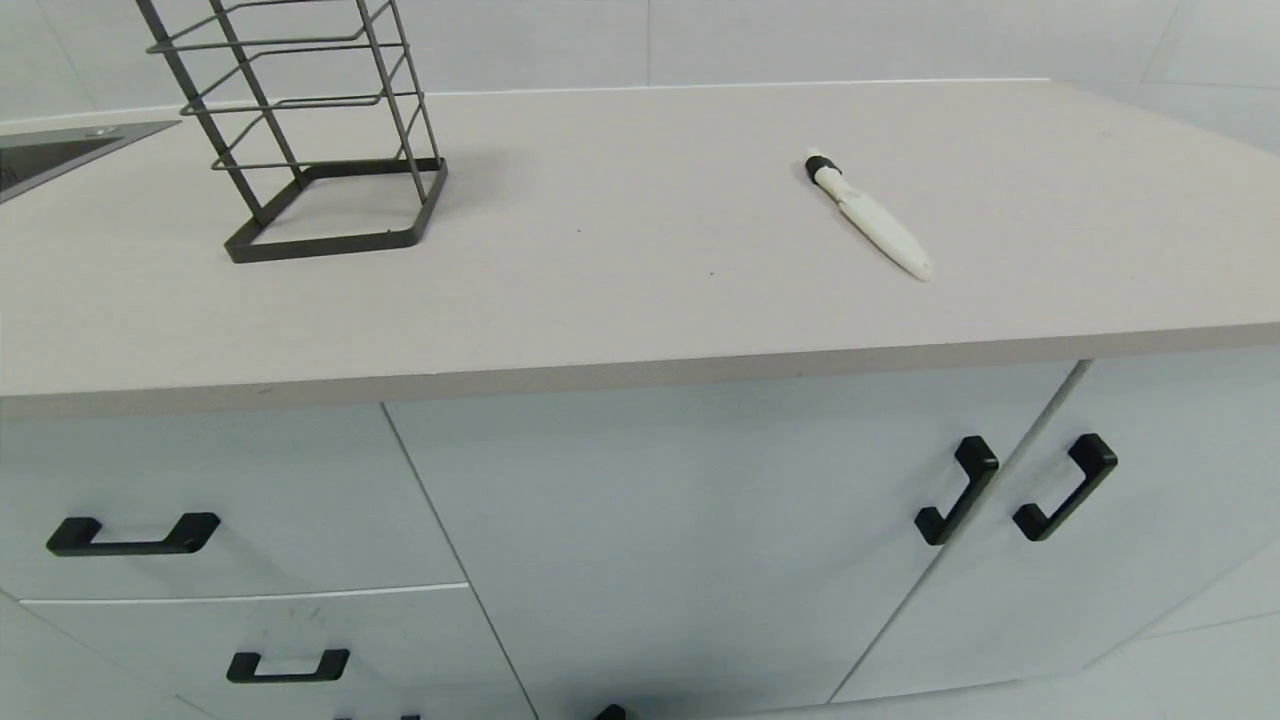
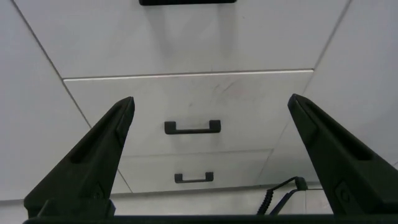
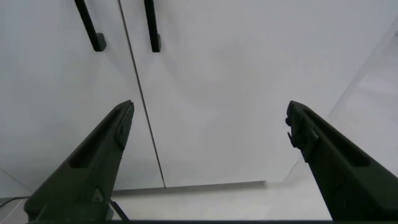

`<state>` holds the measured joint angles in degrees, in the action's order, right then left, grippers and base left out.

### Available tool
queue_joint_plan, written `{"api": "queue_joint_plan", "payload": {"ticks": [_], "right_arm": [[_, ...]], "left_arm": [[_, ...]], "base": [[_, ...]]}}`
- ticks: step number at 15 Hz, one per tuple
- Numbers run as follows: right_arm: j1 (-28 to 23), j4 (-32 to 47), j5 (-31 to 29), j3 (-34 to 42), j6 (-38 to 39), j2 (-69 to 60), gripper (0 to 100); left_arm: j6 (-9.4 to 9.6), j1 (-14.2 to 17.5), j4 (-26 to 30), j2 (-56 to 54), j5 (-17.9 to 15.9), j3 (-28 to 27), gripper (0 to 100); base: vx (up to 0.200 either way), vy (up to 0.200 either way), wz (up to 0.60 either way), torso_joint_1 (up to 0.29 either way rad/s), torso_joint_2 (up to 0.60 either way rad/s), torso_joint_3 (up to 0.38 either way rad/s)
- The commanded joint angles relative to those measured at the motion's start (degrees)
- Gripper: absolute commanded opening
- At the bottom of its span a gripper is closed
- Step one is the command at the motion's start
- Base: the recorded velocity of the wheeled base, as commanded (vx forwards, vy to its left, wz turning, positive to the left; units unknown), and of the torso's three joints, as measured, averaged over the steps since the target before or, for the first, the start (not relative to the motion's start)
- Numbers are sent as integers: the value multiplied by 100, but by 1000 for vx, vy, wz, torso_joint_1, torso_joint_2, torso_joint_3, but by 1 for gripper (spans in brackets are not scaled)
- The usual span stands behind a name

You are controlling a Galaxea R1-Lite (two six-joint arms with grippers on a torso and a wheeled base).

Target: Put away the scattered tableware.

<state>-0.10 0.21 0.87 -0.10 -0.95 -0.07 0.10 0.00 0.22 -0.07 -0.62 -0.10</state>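
1. The left claw [image 2: 211, 102] is hanging low in front of the drawer fronts [image 2: 186, 99]. Its two dark fingers [image 2: 93, 162] are spreading wide, with nothing between them.
2. Beyond the gap of that claw, a black drawer handle [image 2: 192, 127] is showing, with a smaller one [image 2: 193, 178] on the drawer under it.
3. The right claw [image 3: 210, 107] is hanging in front of the cabinet doors [image 3: 249, 93]. Its jaws are also gaping wide and gripping nothing.
4. Beyond the right claw, two upright black door handles [image 3: 90, 25] are sitting side by side, one on each side of the seam between the doors.
5. The white utensil [image 1: 868, 216] (long and slim, with a black band near one end) is lying flat on the countertop [image 1: 640, 300]. It is resting higher than both claws and well apart from them, on the right claw's side.
6. The wire rack [image 1: 310, 130] is standing upright on the same countertop, over on the left claw's side and well apart from the utensil.
7. A corner of the sink [image 1: 50, 155] is showing past the rack, farther out to that same side.
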Motion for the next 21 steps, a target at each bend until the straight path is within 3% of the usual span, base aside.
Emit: {"api": "queue_joint_plan", "payload": {"ticks": [1,8,18,21], "right_arm": [[1,-21,1,1,-2,7,100],[10,-21,10,1,-2,7,100],[10,-21,10,1,-2,7,100],[10,-21,10,1,-2,7,100]], "left_arm": [[-1,0,4,7,1,1,100],[-1,0,-4,7,1,1,100],[-1,0,-4,7,1,1,100],[-1,0,-4,7,9,1,100]], "base": [[0,0,0,0,0,0],[0,0,0,180,-123,-93],[0,0,0,179,-544,-202],[0,0,0,356,-492,-217]]}}
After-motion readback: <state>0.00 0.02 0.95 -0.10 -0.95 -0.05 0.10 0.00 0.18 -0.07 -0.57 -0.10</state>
